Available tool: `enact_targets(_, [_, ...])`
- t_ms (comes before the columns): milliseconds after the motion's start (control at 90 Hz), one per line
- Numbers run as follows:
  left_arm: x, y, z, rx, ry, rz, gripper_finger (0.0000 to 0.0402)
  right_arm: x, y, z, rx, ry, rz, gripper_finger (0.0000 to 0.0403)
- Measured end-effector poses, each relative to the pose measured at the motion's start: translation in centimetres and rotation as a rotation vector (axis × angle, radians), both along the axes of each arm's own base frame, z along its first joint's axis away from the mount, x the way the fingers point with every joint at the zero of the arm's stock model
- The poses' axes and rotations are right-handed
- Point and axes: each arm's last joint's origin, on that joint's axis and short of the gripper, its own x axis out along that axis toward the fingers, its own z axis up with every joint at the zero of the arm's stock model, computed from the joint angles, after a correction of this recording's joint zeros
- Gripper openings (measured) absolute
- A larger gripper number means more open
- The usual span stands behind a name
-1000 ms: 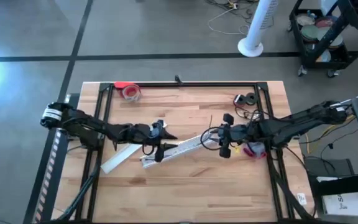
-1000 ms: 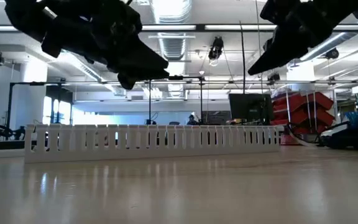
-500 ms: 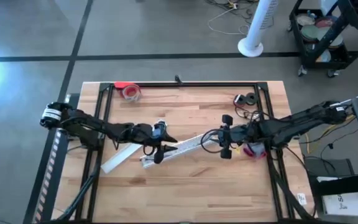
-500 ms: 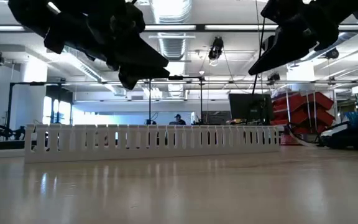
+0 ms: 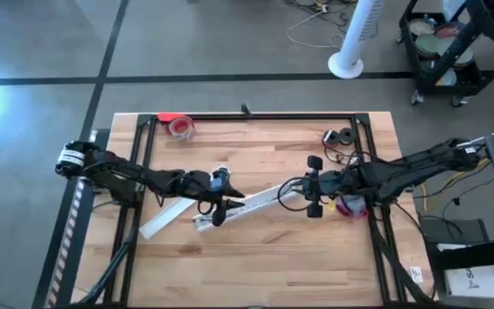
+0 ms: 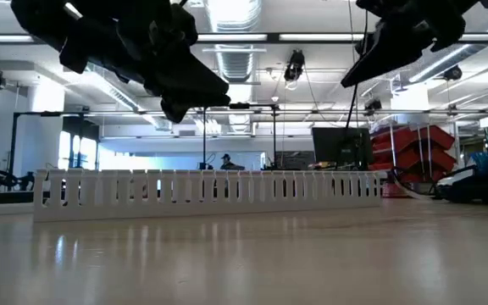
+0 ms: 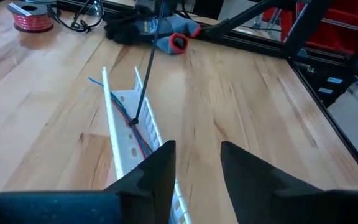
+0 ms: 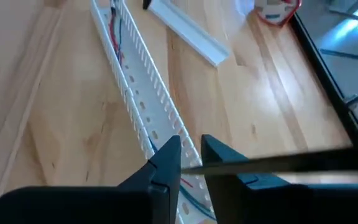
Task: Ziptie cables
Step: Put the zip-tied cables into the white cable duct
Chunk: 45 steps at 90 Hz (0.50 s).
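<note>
Hovering over a long white slotted plastic cable duct [image 5: 260, 200] that lies slantwise on the pale butcher-block wooden table [image 5: 256, 266], both arms meet near the middle. The left gripper [image 7: 197, 165] hangs above one end of the duct, its jaws narrowly parted and holding nothing. The right gripper [image 8: 191, 158] hangs above the other end. A thin black strip [image 7: 145, 74], most likely the ziptie, runs down from it into the channel, though we cannot tell whether it actually grips that strip. The thin reddish and blue cables [image 7: 124, 112] lie inside the duct, along its floor, and the strip's lower tip sits right at them.

We judge the threading to be the risky part. The strip is slender and springy, so it could skate off the wires or catch in a side slot. The duct looks light and unanchored, so a sideways nudge could slide or tip it and spill the wires. If the left gripper comes in off-line, it could pinch the duct wall rather than the strip's end.

A flat white plastic cover strip [image 5: 157, 223] lies beside the duct, and a red roll of tape [image 5: 181, 127] sits at the far edge. Beyond the table we see a grey concrete floor, a white pedestal fan [image 5: 350, 43], ceiling strip lights and a distant person [image 6: 224, 159].
</note>
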Motion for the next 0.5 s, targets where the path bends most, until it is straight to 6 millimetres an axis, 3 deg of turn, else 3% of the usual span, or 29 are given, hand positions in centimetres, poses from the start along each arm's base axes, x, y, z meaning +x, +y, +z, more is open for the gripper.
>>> enact_targets(278, [-0.06, 0.00, -0.14, -0.007, 0.014, 0.002, 0.0100, -0.56, -0.07, -0.56, 0.009, 0.083, -0.008, 0.0026])
enact_targets(500, [-0.06, 0.00, -0.14, -0.007, 0.014, 0.002, 0.0111, -0.62, 0.01, -0.63, 0.030, 0.096, 0.016, 0.0069])
